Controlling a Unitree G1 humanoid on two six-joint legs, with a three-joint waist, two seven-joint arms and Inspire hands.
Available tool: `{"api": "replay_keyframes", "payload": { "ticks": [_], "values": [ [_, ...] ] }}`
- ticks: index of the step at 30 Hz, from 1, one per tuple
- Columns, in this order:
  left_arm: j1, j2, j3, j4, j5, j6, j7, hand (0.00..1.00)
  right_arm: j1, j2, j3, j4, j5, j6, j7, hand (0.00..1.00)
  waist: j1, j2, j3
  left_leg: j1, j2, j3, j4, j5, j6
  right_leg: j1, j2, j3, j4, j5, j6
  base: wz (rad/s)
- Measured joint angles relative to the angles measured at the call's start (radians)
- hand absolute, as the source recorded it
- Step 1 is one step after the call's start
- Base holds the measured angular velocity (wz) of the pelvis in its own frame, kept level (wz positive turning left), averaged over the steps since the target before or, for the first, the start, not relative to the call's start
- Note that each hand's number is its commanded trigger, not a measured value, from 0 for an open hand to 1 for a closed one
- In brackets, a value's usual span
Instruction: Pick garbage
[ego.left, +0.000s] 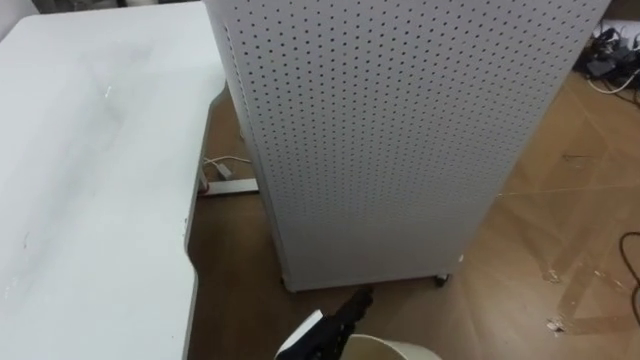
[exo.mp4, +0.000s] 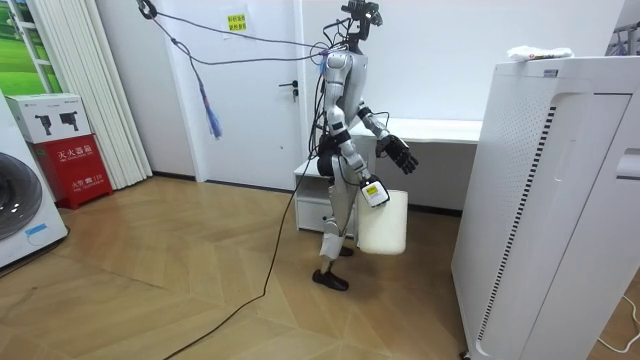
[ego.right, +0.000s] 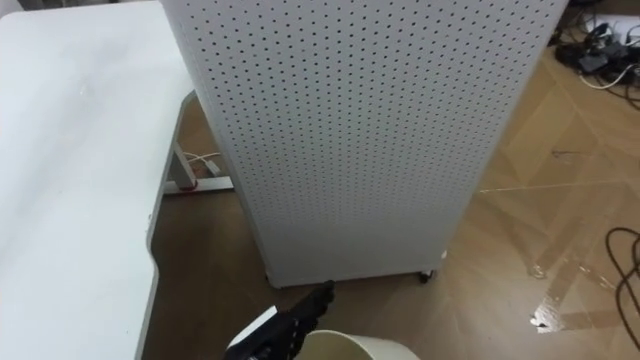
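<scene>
**White bin (ego.left: 395, 348) at my near edge, perforated cabinet (ego.left: 390, 130) dead ahead**

Nearest to me in the eye views is the bin's pale rim at the bottom edge. Just left of it and over it is the left hand (ego.left: 340, 315), coming in from the lower left with its fingers held straight and loose, holding nothing. The room view has that hand out in front of the body.

Far left, I see a white table (ego.left: 90, 180) running from near to far. Beside it on the right stands the cabinet, a tall white box on small castors, close in front of the robot. Further right is bare wooden floor (ego.left: 560, 220) with a few small pale scraps (ego.left: 553, 323) lying near, well apart from either hand. That is the only garbage I can make out down there. Dark and white cables (ego.left: 612, 55) lie at the far right.

In the room view the robot stands upright between table and cabinet. The right hand (exo.mp4: 372, 190) is low at its side, closed on the bin's upper edge, with the bin hanging clear of the floor. A crumpled white wad (exo.mp4: 540, 52) sits on the cabinet's top.
</scene>
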Motion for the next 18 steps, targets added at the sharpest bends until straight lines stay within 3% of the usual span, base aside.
{"api": "replay_keyframes", "payload": {
  "ticks": [8,18],
  "values": [
    [-0.001,0.002,-0.015,0.0,0.0,0.0,0.002,0.0,0.0,0.001,0.0,0.0,0.001,0.0,0.01,1.0,0.0,-0.018,-0.0013,0.002,-0.001,0.01,0.011,0.0,0.0,0.001,-0.001,0.002,0.005,-0.001,0.0,-0.03],
    [-0.003,0.002,0.022,-0.058,0.119,-0.02,0.108,0.0,0.006,-0.001,-0.003,-0.001,0.004,-0.005,0.01,1.0,0.004,-0.002,-0.0114,0.002,0.002,0.009,0.027,0.0,0.0,0.014,-0.001,-0.009,0.006,0.0,-0.001,0.04]
  ]
}}
